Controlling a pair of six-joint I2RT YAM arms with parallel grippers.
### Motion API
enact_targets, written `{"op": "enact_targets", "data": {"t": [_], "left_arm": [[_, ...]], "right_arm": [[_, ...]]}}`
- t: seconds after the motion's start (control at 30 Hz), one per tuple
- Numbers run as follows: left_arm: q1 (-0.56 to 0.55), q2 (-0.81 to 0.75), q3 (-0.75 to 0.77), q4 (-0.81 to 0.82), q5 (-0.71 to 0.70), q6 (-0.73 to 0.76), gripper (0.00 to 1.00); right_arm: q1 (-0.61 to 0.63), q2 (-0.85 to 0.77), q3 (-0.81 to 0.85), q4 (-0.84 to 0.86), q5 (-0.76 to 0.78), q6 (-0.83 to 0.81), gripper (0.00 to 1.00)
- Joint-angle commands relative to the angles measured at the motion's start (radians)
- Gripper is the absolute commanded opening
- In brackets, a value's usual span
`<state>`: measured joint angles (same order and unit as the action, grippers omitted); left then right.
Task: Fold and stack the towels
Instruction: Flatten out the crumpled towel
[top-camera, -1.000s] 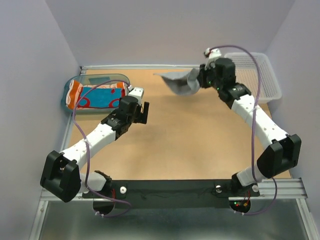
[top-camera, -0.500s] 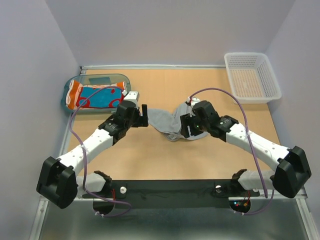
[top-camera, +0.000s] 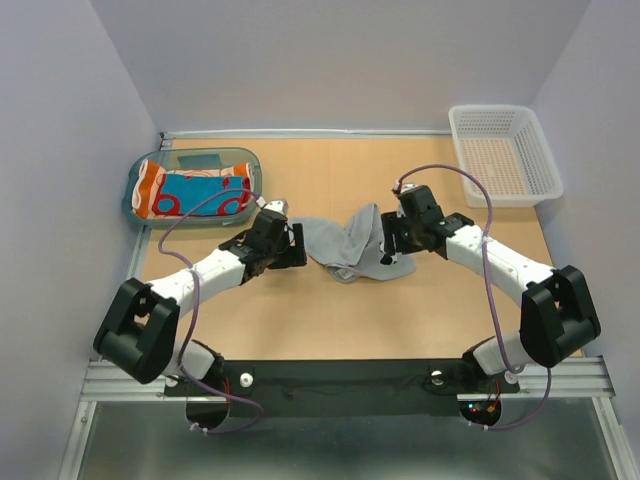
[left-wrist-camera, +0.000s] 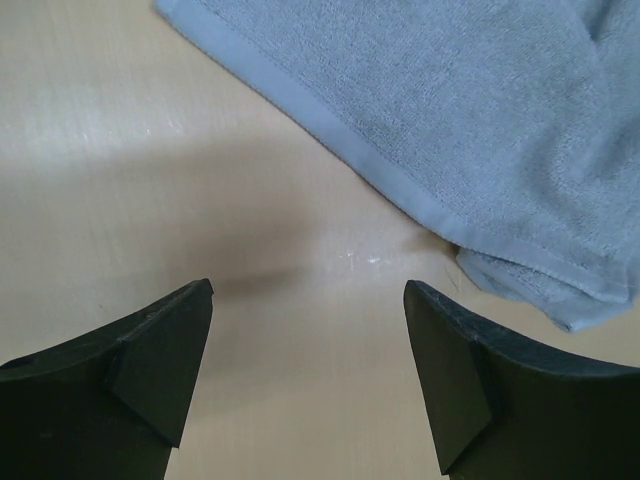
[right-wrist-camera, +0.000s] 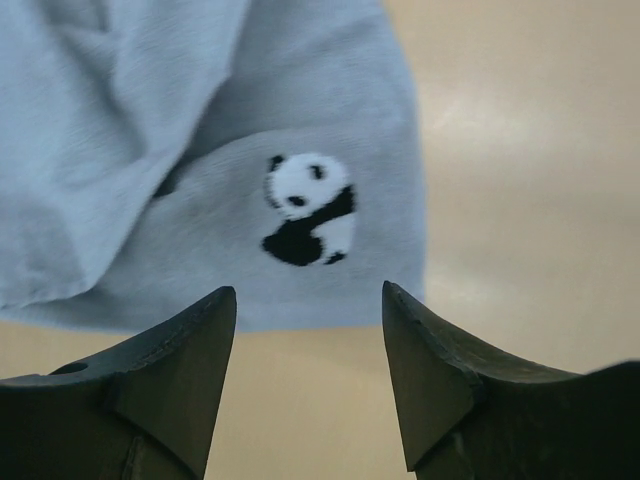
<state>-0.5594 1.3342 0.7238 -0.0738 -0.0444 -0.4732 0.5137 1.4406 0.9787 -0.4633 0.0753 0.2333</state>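
Note:
A light grey towel (top-camera: 345, 245) with a panda print (right-wrist-camera: 305, 210) lies crumpled in the middle of the table. My left gripper (top-camera: 296, 246) sits low at its left edge, open, with bare table between its fingers and the towel's hem (left-wrist-camera: 400, 190) just ahead. My right gripper (top-camera: 390, 240) stands open at the towel's right end, the cloth's edge (right-wrist-camera: 250, 180) just beyond its fingertips and nothing held. Orange, teal-blue and red towels (top-camera: 195, 192) lie in the teal tray (top-camera: 200, 155).
A white mesh basket (top-camera: 505, 155) stands at the back right corner. The teal tray is at the back left, against the wall. Purple cables loop over both arms.
The right arm brought the grey towel from beside the basket down to mid-table and let it go. The left gripper moved right, up to the towel's edge.

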Motion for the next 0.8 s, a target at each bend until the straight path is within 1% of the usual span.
{"op": "enact_targets", "data": {"t": [0.0,0.03,0.1,0.13,0.23,0.3,0.33,0.4,0.43,0.5,0.6,0.63,0.77], "left_arm": [[-0.022,0.08,0.101,0.046,0.005,-0.016,0.85],[-0.027,0.103,0.15,0.046,0.002,-0.016,0.83],[-0.031,0.18,0.199,0.045,-0.003,-0.012,0.76],[-0.033,0.231,0.248,0.046,-0.005,-0.012,0.68],[-0.034,0.307,0.331,0.042,-0.014,-0.007,0.56],[-0.037,0.371,0.362,0.039,-0.028,-0.005,0.53],[-0.036,0.411,0.391,0.035,-0.034,-0.005,0.5],[-0.036,0.45,0.419,0.031,-0.046,-0.004,0.49],[-0.034,0.485,0.451,0.023,-0.049,0.001,0.49],[-0.036,0.519,0.486,0.016,-0.072,0.005,0.48],[-0.028,0.589,0.569,-0.015,-0.11,0.031,0.48],[-0.024,0.609,0.618,-0.027,-0.114,0.036,0.48],[0.007,0.695,0.724,-0.079,-0.126,0.057,0.48]], "right_arm": [[-0.041,0.006,-0.02,0.035,-0.025,0.006,0.65],[-0.047,0.012,-0.023,0.037,-0.029,0.012,0.64],[-0.052,0.029,-0.034,0.049,-0.032,0.017,0.61],[-0.052,0.032,-0.04,0.055,-0.032,0.02,0.6],[-0.052,0.055,-0.052,0.063,-0.043,0.02,0.56],[-0.053,0.063,-0.06,0.068,-0.049,0.02,0.54],[-0.052,0.07,-0.067,0.068,-0.061,0.02,0.53],[-0.053,0.079,-0.078,0.068,-0.069,0.024,0.52],[-0.053,0.087,-0.095,0.068,-0.11,0.024,0.52],[-0.052,0.092,-0.116,0.066,-0.143,0.035,0.52],[-0.053,0.084,-0.181,0.063,-0.209,0.084,0.52],[-0.052,0.08,-0.198,0.06,-0.238,0.115,0.52],[-0.034,0.041,-0.282,0.015,-0.285,0.192,0.51]]}}
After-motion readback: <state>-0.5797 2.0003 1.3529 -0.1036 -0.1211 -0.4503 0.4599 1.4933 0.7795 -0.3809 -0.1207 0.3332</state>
